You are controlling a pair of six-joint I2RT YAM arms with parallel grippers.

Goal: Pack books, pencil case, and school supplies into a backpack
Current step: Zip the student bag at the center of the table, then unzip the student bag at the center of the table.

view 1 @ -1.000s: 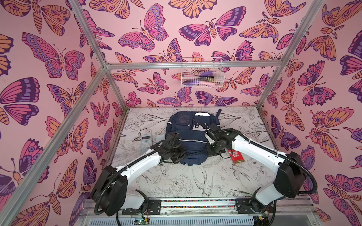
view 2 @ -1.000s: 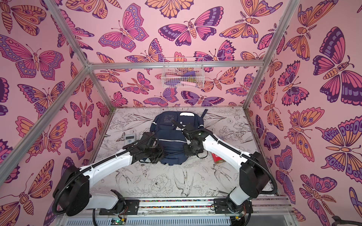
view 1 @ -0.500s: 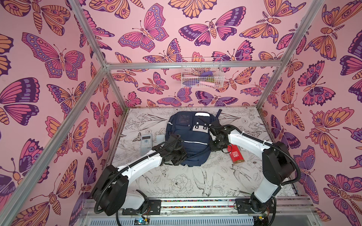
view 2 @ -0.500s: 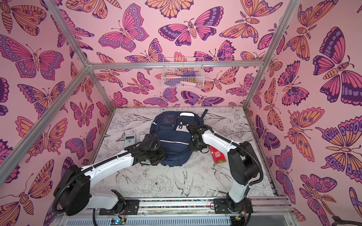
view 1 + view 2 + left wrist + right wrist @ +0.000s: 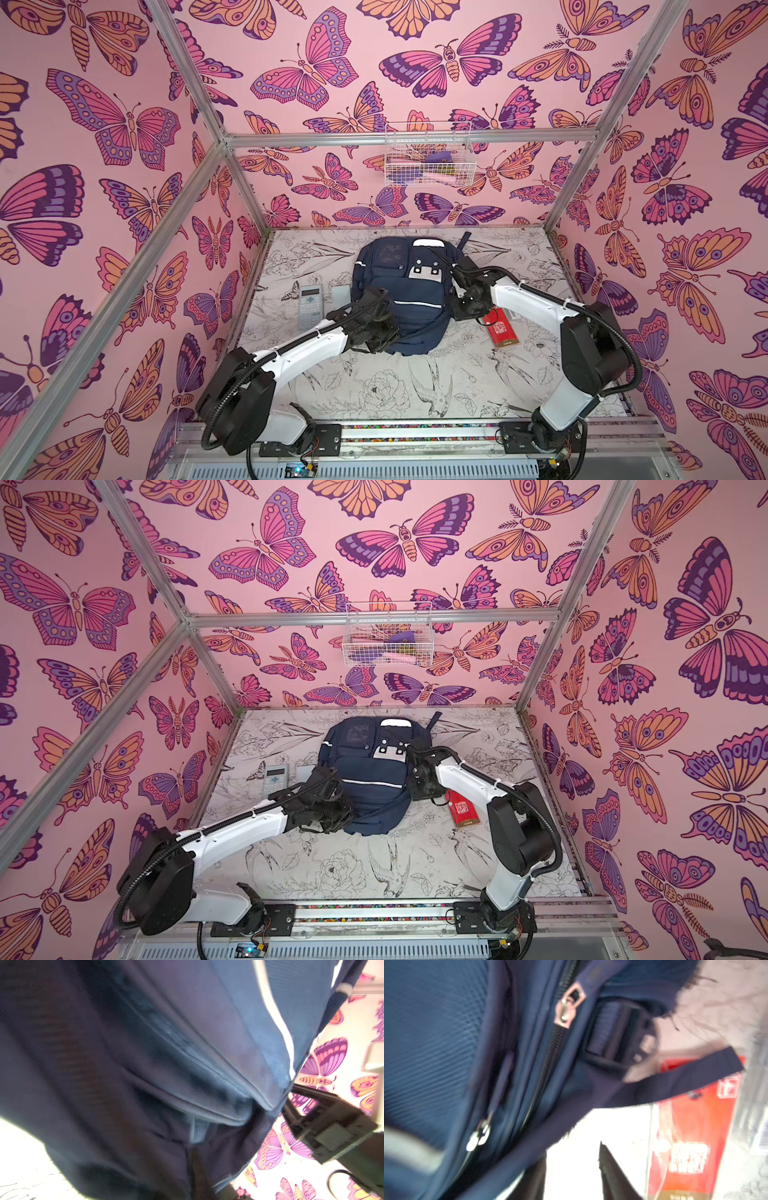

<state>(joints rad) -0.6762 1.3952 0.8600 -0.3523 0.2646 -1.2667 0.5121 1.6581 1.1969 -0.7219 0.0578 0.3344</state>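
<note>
Flanking the soft navy fabric backpack (image 5: 415,291), right fingers (image 5: 612,1178) stand parted; left fingers (image 5: 199,1172) are too blurred to tell.

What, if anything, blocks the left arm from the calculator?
Likely nothing; it looks reachable. The calculator lies flat, uncovered, on the table beside the left forearm, on that arm's side of the backpack. The left gripper, at the backpack's edge, would only need to swing over.
</note>
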